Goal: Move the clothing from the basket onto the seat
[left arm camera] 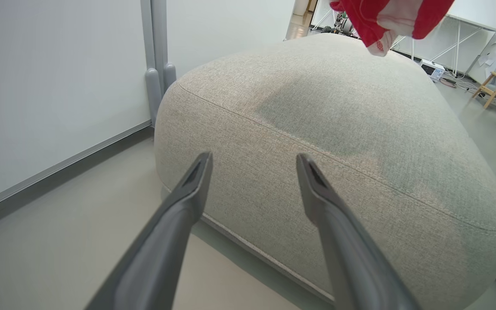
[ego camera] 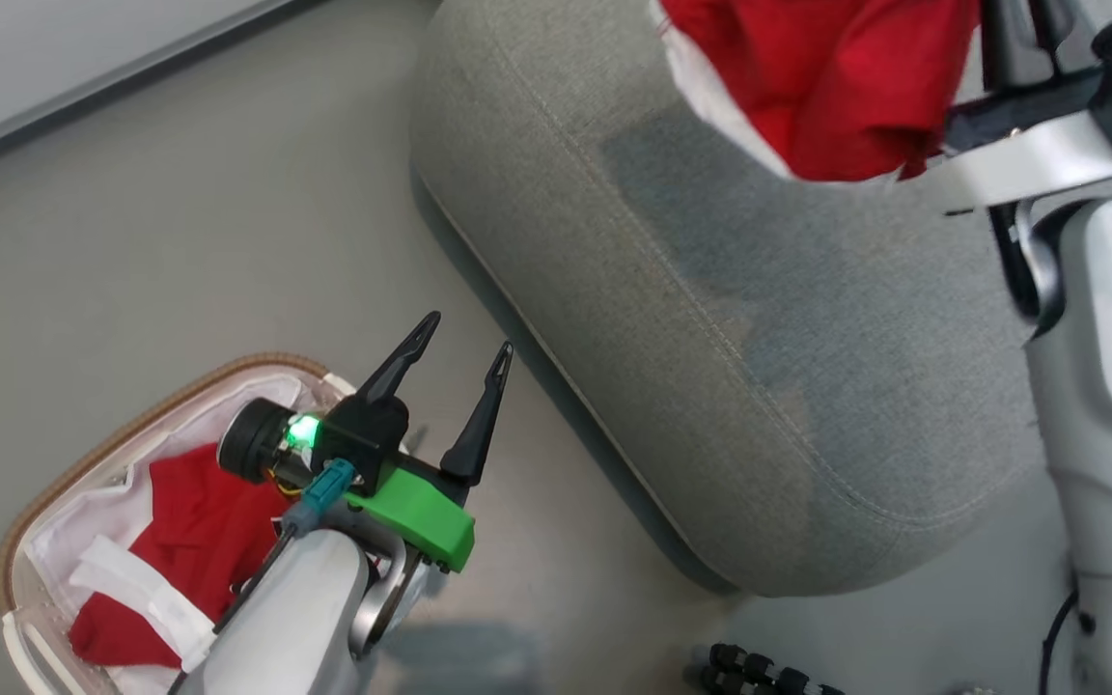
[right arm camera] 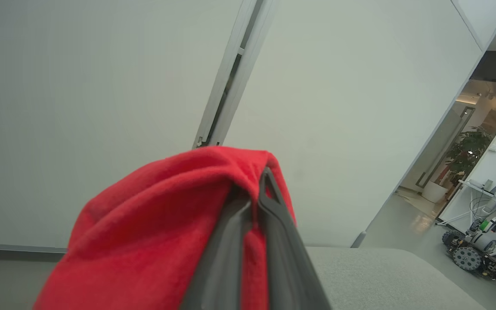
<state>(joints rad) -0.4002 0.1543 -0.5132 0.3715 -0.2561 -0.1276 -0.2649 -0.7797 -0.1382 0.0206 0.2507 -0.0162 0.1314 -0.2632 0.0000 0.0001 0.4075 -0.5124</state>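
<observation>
Right wrist view showed the right gripper [right arm camera: 254, 189] pinched tight on a red jersey [right arm camera: 153, 232], with the fabric draped over its fingers. The jersey hung below it over the seat [ego camera: 710, 367], probably held high to clear the cushion edge before the drop. Left gripper [ego camera: 469, 334] was empty, fingers spread, tips aimed at the seat's side. Just behind it, the basket [ego camera: 131, 425] held more red clothing [ego camera: 199, 512] on a white liner [ego camera: 83, 521].

The left gripper [ego camera: 467, 338], two long dark tapered fingers on a pale grey forearm [ego camera: 305, 598], sits low with its fingers spread wide apart, holding nothing. The right gripper [right arm camera: 258, 181] is lifted higher, its fingers pinched together on a red jersey garment [right arm camera: 153, 224].
</observation>
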